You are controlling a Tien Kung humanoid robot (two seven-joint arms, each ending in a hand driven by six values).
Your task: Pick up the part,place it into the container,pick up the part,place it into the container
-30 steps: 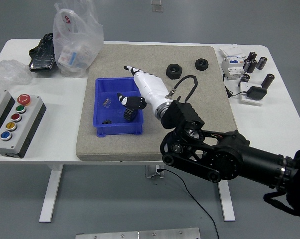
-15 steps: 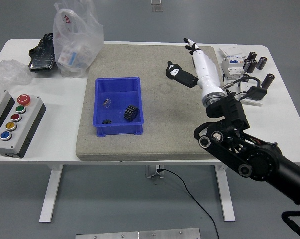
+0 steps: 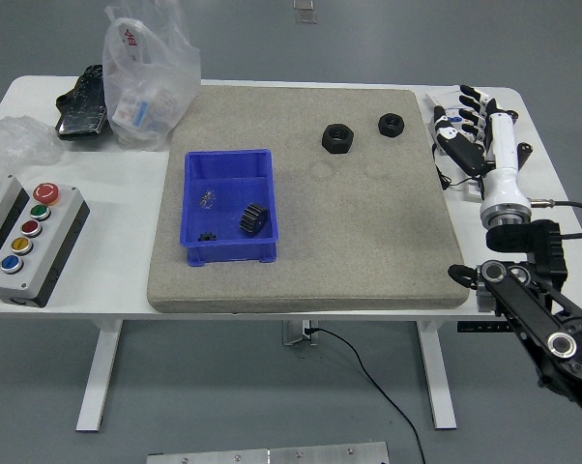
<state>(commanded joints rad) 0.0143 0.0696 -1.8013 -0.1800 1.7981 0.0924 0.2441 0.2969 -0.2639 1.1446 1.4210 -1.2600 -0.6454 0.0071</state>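
A blue container (image 3: 229,218) sits on the grey mat (image 3: 368,232) at its left side. Inside it lie a black gear (image 3: 251,219) and a smaller black part (image 3: 206,236). Two black nuts lie on the mat's far side, a larger one (image 3: 336,138) and a smaller one (image 3: 391,124). My right hand (image 3: 469,130) is white, with fingers spread and empty, at the table's right side over the small items there. It is well to the right of both nuts. My left arm does not show.
A button box (image 3: 32,242) stands at the left edge. A clear plastic bag (image 3: 146,77) and a black object (image 3: 81,101) are at the far left. Black cylinders and small electrical parts (image 3: 489,145) lie at the far right under my hand.
My right hand left the gear in the blue container, then swung right across the mat and out to the table's right side, empty.
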